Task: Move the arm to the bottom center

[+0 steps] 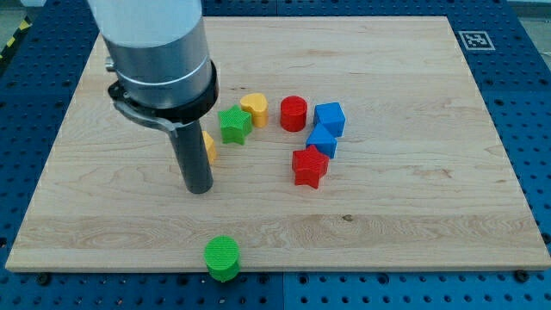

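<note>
My tip (199, 189) rests on the wooden board (413, 207), left of centre. Just behind the rod an orange-yellow block (209, 147) shows in part; its shape is hidden. A green star (233, 124) and a yellow heart-like block (255, 108) lie up and right of the tip. Further right are a red cylinder (294, 113), a blue cube (329, 118), a second blue block (321, 140) and a red star (310, 167). A green cylinder (222, 258) sits at the board's bottom edge, below and slightly right of the tip.
The arm's wide grey body (155, 43) covers the upper left of the board. A black-and-white marker tag (474, 40) is at the board's top right corner. A blue perforated table (525, 103) surrounds the board.
</note>
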`<control>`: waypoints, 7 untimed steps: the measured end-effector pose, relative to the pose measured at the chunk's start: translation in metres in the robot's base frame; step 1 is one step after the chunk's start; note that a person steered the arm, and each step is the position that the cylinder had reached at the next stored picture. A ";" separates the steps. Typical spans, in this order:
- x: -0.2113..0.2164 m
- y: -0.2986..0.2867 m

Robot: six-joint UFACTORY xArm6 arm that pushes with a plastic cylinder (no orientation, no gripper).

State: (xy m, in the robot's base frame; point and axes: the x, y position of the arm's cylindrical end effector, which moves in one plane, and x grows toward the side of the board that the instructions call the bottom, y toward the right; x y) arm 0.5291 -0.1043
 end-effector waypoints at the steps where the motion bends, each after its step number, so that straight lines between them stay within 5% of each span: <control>1: -0.008 -0.011; 7: -0.030 -0.012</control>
State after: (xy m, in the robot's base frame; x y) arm 0.4992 -0.1160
